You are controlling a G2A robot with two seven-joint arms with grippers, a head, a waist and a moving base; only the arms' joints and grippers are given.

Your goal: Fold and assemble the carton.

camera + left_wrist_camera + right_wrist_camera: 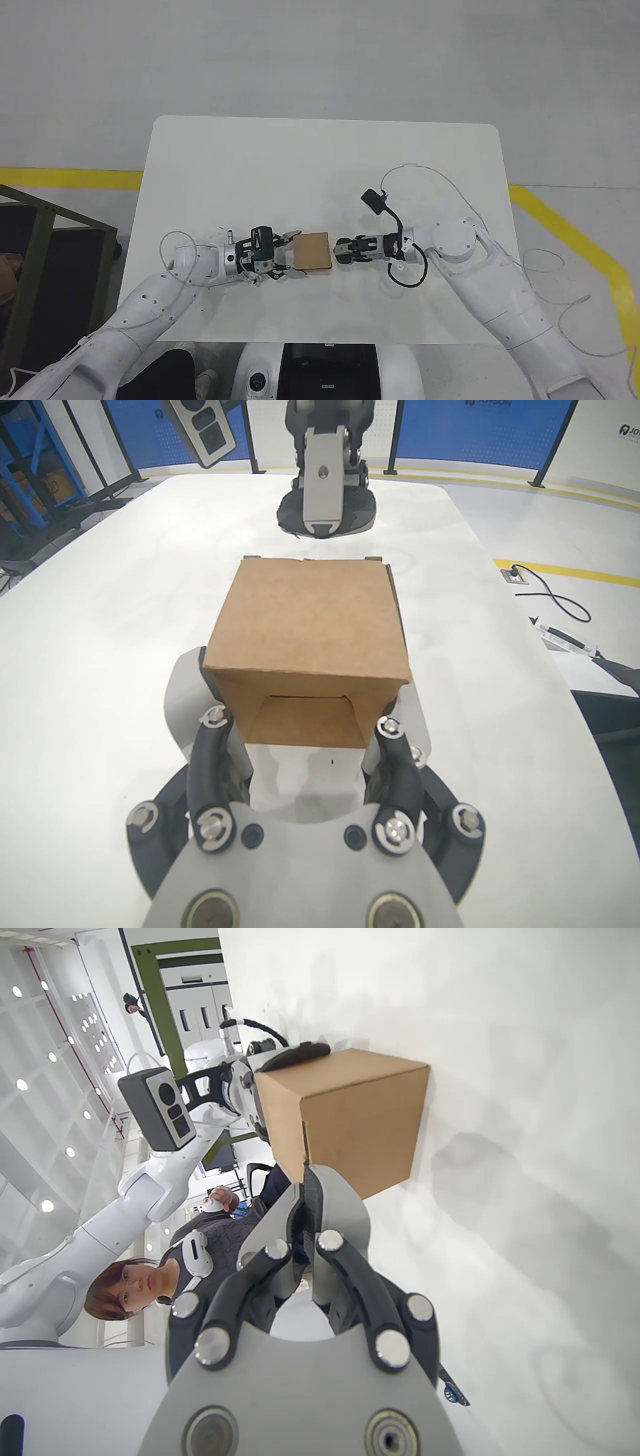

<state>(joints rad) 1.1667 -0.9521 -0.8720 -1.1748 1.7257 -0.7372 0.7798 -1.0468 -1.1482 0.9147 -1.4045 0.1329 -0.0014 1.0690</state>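
Observation:
A brown carton (312, 252) folded into a box open at one end lies on the white table (320, 150) near its middle. In the left wrist view the carton (307, 620) has its near end, the open one, between the spread fingers of my left gripper (300, 710), which is open; the fingers (182, 695) sit right beside the box's corners. My left gripper (288, 252) is at the carton's left end. My right gripper (304, 1178) is shut, its tips just short of the carton (350, 1113). It stands at the box's right side (340, 248), seen behind the box as well (320, 531).
A thin white cable (430, 172) loops over the table's right half. A black camera unit (374, 199) sticks up from the right arm. The table's front edge (320, 342) is well clear of both grippers. Open table surface lies beyond the carton.

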